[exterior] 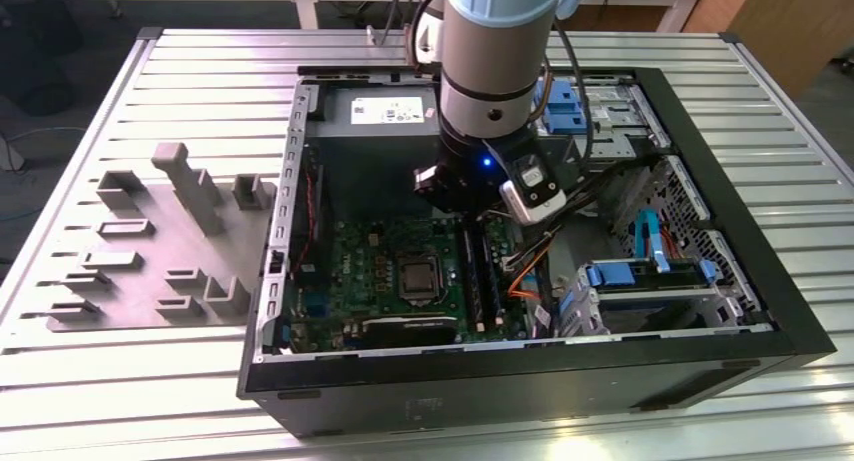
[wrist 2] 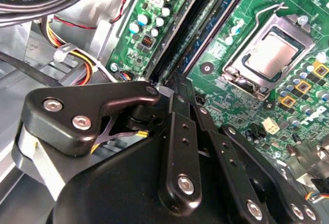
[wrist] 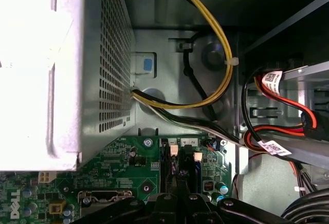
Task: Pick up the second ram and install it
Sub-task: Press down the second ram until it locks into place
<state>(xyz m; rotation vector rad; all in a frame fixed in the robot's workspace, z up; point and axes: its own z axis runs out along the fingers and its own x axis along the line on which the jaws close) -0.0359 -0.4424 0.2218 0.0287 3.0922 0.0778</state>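
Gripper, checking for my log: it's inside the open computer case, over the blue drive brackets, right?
No. The gripper is inside the open computer case, but over the motherboard's memory slots, as the exterior view shows; the blue drive brackets sit off to one side.

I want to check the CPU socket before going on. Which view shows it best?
The second wrist view: the CPU socket is large, with its metal frame plain. The exterior view shows it small, mid-motherboard. I cannot find it in the first wrist view.
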